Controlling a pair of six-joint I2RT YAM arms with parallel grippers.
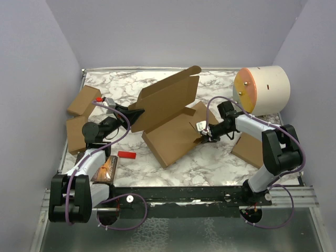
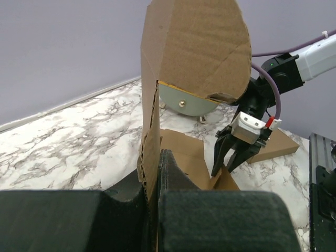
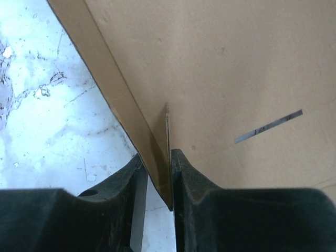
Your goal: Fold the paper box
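We'd call this a robotics lab test cell, not a home or shop. Evidence: two robot arms, left arm [image 1: 86, 168] & right arm [image 1: 273, 149], bolted to a metal rail [image 1: 184, 195] at the near edge of a marble-print table [image 1: 210, 163]. Plain lavender walls [image 1: 157, 31] box the table in on 3 sides, like a purpose-built enclosure. Purple cables [image 2: 276, 97] run exposed along the arms. The items look like test props, no household stuff: the paper box [image 1: 168, 121], small cardboard boxes [image 1: 84, 101], and a cream cylinder [image 1: 268, 86] w/ orange end.
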